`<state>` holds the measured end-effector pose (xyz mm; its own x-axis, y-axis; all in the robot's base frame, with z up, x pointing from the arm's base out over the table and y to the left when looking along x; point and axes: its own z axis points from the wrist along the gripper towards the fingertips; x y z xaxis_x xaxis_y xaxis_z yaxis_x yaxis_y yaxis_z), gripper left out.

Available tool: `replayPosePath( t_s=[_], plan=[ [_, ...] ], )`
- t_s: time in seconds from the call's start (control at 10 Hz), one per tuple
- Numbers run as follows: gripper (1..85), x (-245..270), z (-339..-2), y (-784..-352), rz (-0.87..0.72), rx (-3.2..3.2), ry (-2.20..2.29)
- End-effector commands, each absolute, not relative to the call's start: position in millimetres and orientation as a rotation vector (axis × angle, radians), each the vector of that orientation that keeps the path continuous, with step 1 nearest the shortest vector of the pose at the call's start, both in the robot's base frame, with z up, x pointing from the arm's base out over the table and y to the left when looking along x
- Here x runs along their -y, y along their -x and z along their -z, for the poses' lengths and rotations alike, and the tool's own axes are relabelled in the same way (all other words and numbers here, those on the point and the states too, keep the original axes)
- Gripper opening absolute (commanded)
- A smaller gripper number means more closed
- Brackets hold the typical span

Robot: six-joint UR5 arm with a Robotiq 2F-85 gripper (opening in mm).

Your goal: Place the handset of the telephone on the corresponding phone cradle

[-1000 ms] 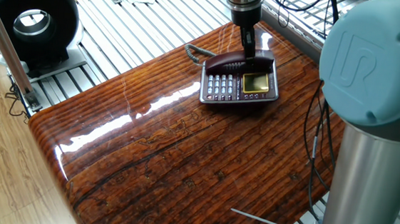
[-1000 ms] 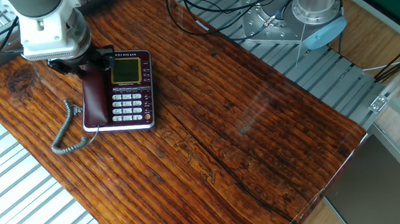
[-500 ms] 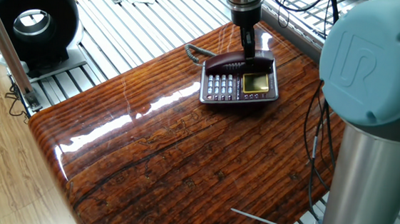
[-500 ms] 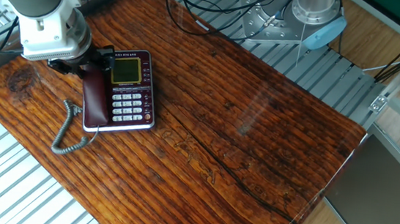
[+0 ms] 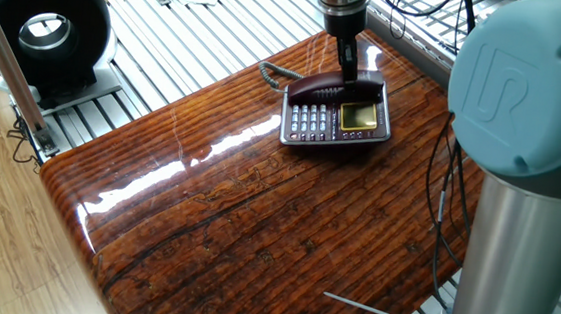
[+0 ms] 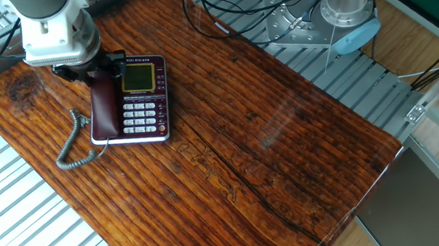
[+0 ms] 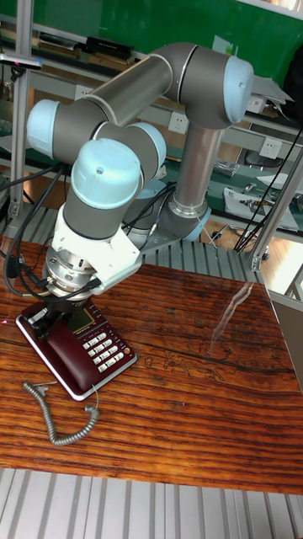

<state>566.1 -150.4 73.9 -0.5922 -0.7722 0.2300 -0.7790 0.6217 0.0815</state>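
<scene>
**Handset lying on the phone, gripper low over it**

The gripper (image 5: pixel 349 70) points straight down at the back edge of the phone. Its tips are right at the handset (image 5: pixel 338 83). I cannot tell if the fingers are squeezing the handset or have let go, though they show below the arm's big round wrist in the other fixed view and in the tall fixed view.

The handset is a dark red, shiny bar. It lies along the cradle (image 6: pixel 105 100) of the phone (image 6: pixel 137 99), above the buttons and the little yellow-green screen. It looks flat and settled there, so the job looks nearly done or done.

I think the handset is hard plastic, light and stiff. It will not bend. Its shiny skin may be slippery, so a firm pinch is best. The best place to hold it is the thin middle part, between the two fat ends, but the gripper is nearer one end.

The curly grey cord (image 6: pixel 76 150) trails off the phone's end onto the tabletop (image 6: pixel 266 144). It is springy and could tug the handset a bit.

Nothing looks different from the pictures taken a moment ago. The gripper, handset, phone and cord are all in the same spots.
</scene>
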Motion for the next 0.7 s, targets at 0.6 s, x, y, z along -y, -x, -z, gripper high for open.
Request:
replayPosePath(
  t_s=[0.6],
  plan=[
    [52.0,150.2,-74.3,-568.0,-0.037,2.607,-1.281]
  ],
)
